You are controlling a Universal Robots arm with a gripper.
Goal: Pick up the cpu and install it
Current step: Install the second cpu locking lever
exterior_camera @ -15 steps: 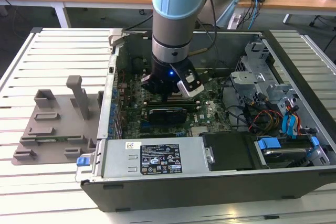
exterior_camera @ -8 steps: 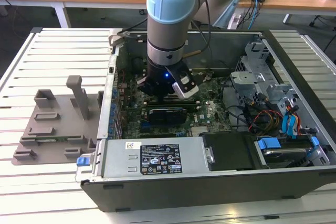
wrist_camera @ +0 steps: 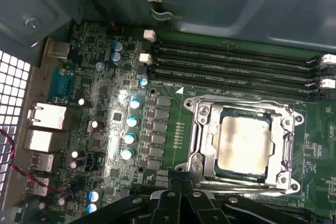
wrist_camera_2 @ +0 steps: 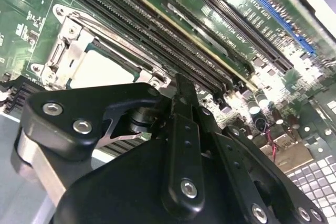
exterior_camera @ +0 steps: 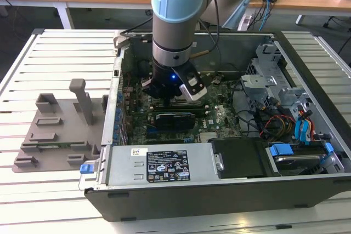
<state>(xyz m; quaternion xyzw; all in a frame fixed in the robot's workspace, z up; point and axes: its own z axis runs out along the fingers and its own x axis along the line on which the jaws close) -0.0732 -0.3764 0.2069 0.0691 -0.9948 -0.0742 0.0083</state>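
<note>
In the exterior view the arm reached down into the open case (exterior_camera: 307,152), and the gripper (exterior_camera: 174,92) hung low over the board (exterior_camera: 164,108) near its middle. A grey tray (exterior_camera: 55,130) with upright posts lay on the slatted table (exterior_camera: 33,201) at the exterior view's left, well apart from the gripper. The cpu itself could not be made out there, hidden under the wrist.

In the second wrist view the gripper (wrist_camera_2: 181,85) filled the foreground, its black fingers (wrist_camera_2: 184,129) drawn together with no gap visible and nothing between them, so the jaws looked closed and empty. Just beyond them the cpu (wrist_camera_2: 102,69) lay flat inside the metal socket frame (wrist_camera_2: 65,59), beside the long memory slots (wrist_camera_2: 157,40).

In the first wrist view the cpu (wrist_camera: 244,142) sat square within the frame (wrist_camera: 202,135), its pale metal top level and its edges parallel with the frame's opening. The fingers (wrist_camera: 176,195) stood just beside the frame's near edge, apart from the chip.

By my judgement the chip was already placed in the socket. To do this step well, the chip should lie fully flat with no corner riding up, since a tilted seat would bend contacts beneath; any touch should be light and straight down, and the fingers should stay clear of the frame and the nearby capacitors (wrist_camera: 131,137).
</note>
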